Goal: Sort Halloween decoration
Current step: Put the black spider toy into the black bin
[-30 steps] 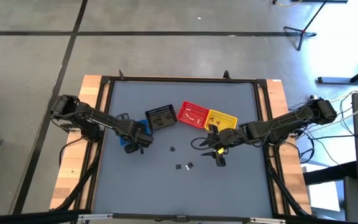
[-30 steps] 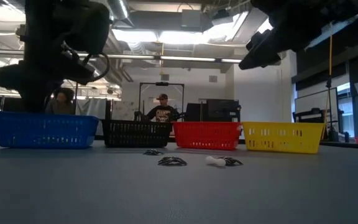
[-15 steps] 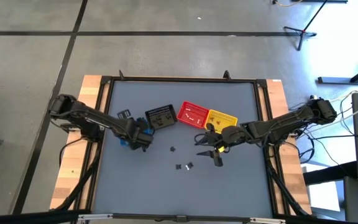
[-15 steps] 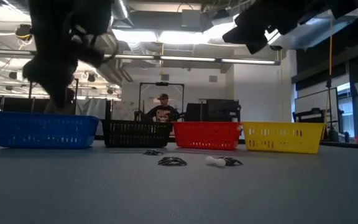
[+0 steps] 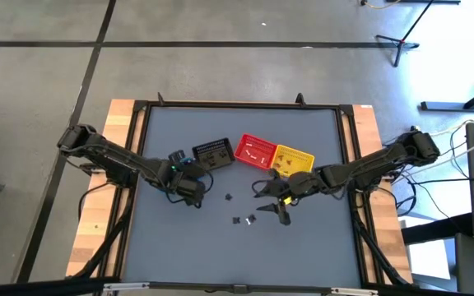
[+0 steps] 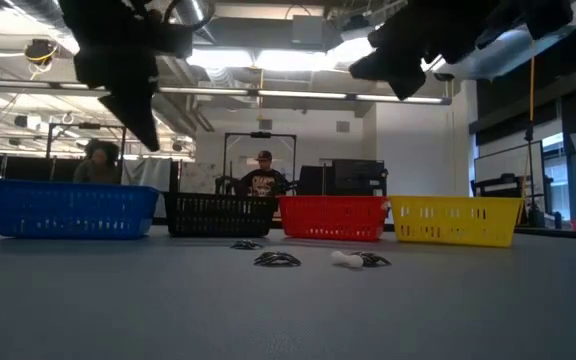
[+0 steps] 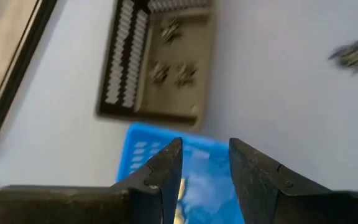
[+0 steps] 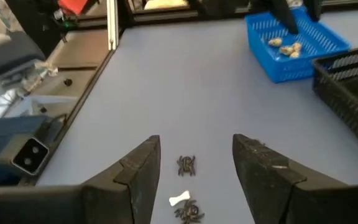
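Loose trinkets lie on the grey table: three black spiders and a white bone (image 8: 180, 200); from above they show as dark specks (image 5: 243, 219) and one apart (image 5: 228, 197). My right gripper (image 8: 194, 180) (image 5: 271, 205) hovers open above and beside them, holding nothing. My left gripper (image 7: 205, 168) (image 5: 192, 194) is open and empty, raised over the blue basket (image 7: 166, 180), which holds cream trinkets (image 8: 284, 45). Dark trinkets lie in the black basket (image 7: 160, 68).
Blue (image 6: 73, 210), black (image 6: 218, 215), red (image 6: 333, 218) and yellow (image 6: 455, 220) baskets stand in a row across the table's middle. Open grey table lies on the near side of the row. People sit in the room beyond the table (image 6: 261, 178).
My left gripper has risen out of the blue basket and shifted toward the table's right. My right gripper has drifted a little toward the left and near edge, closer to the loose trinkets. The trinkets and baskets have stayed put.
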Robot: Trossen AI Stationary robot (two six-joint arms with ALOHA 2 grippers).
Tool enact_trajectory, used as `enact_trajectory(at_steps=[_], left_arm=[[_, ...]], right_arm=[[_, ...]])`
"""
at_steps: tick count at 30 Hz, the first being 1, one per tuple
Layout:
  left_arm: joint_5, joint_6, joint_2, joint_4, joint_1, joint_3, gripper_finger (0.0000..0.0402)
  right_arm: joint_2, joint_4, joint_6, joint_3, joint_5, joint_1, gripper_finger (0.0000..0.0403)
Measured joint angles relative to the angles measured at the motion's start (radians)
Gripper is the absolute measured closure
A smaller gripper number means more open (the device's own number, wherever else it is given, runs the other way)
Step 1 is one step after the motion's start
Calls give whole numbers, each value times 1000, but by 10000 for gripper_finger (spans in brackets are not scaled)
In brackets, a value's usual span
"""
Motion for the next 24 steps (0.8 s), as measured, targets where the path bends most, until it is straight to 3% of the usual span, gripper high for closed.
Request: enact_trajectory(at_steps=[5,14,24], left_arm=[[0,50,0,119,-8,0,279],[2,61,0,182,-14,0,279],[3,85,0,184,-14,0,279]], right_arm=[[70,2,28,0,107,41,203],[175,20,276,0,336,125,203],[268,17,469,0,399,205,203]])
